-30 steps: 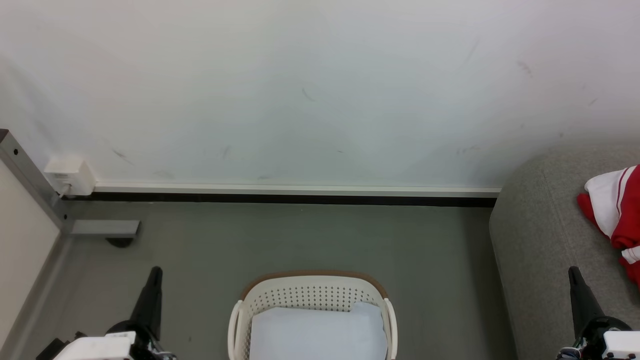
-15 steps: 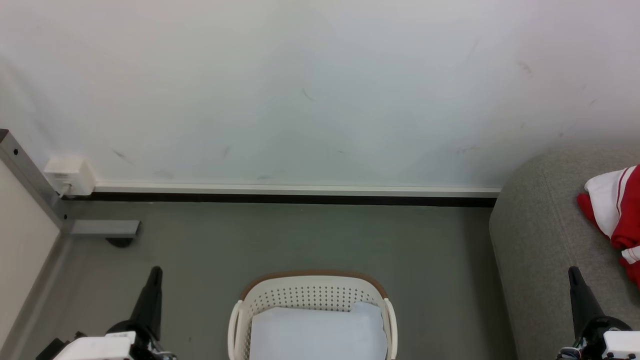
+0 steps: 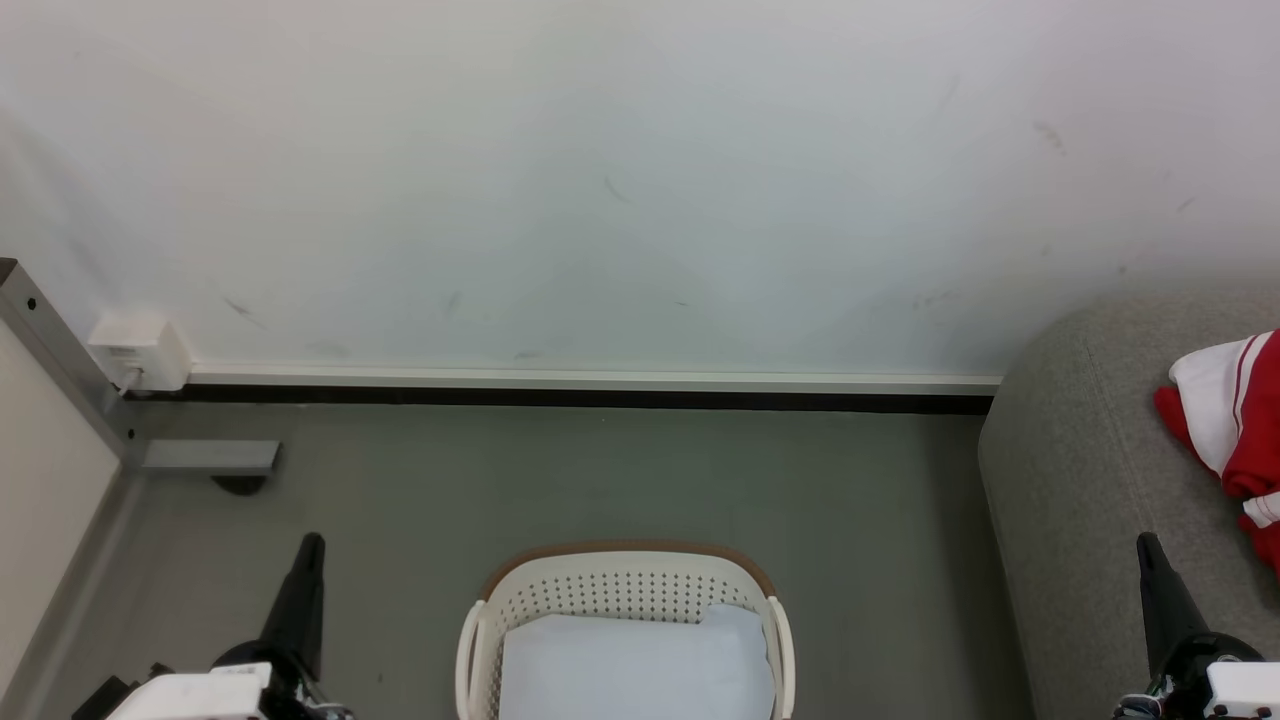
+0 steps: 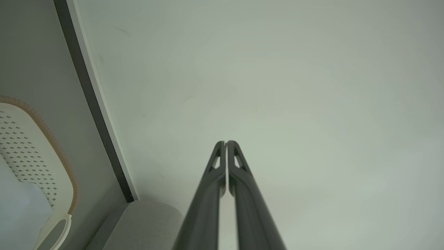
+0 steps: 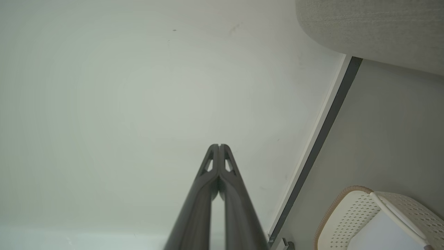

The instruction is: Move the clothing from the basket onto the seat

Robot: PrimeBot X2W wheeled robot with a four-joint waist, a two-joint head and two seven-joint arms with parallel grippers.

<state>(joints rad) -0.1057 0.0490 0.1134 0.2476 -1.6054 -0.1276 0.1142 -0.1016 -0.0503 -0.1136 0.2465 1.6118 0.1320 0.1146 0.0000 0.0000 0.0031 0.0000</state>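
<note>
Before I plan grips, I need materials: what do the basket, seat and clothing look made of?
The basket looks like rigid moulded plastic, cream, with punched holes. The seat looks upholstered in grey woven fabric, faintly textured. The clothing looks like soft red-and-white textile, probably synthetic; it folds loosely.

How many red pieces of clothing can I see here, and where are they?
1: the clothing lies on the seat, cut off by the head view's right edge, so more may be hidden there. The basket holds a pale liner.
</note>
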